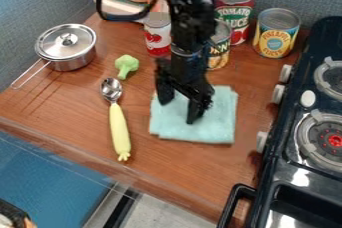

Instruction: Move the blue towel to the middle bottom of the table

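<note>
While the black arm (190, 27) hangs from the top edge, its gripper (178, 112) points down, jaws parted over one light-blue towel (217, 117) right of centre on the wooden surface (73, 99); whether they touch it is unclear. Four cans (277, 34) stand behind; one lidded pot (67, 47), one broccoli piece (126, 64) and one spoon (119, 129) lie left.
</note>
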`<state>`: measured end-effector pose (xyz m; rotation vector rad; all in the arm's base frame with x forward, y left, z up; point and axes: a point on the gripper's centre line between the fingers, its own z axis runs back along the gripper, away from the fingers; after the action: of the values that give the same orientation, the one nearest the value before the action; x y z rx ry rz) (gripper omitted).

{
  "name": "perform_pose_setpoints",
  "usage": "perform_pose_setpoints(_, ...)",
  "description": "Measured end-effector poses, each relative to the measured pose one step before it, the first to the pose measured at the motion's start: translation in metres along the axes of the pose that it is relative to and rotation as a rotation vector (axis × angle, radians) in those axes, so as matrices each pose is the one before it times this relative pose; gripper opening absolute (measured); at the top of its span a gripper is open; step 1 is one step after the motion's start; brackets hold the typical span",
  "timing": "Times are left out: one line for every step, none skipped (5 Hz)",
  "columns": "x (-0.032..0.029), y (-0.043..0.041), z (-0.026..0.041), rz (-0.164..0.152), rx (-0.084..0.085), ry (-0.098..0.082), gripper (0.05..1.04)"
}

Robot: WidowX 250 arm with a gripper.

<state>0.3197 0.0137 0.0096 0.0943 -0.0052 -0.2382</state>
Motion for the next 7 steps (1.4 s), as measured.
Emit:
perform_pose_setpoints(0.00203, 0.02242, -0.00065, 0.0489, 0.0149, 0.0022, 1.001)
perform_pose_setpoints(0.00266, 0.01925, -0.00072, 0.0440, 0.0108, 0.0013, 1.001)
perform_pose_setpoints(0.00013, 0.00869, -0.00127, 0.0175, 0.0074, 0.0039, 1.002)
perform_pose_setpoints(-0.00041, -0.00382, -0.00115, 0.0031, -0.0288, -0.0013, 1.000)
perform_pose_setpoints(-0.00587, -0.02584, -0.00130, -0.0354, -0.0382, -0.0020, 1.000)
perform_pose_setpoints(-0.00665, -0.02902, 0.00189, -0.0552, -0.0309, 0.0018, 0.999)
perform_pose_setpoints(-0.00791, -0.03318, 0.00005, -0.0750, -0.0212, 0.0080, 0.999)
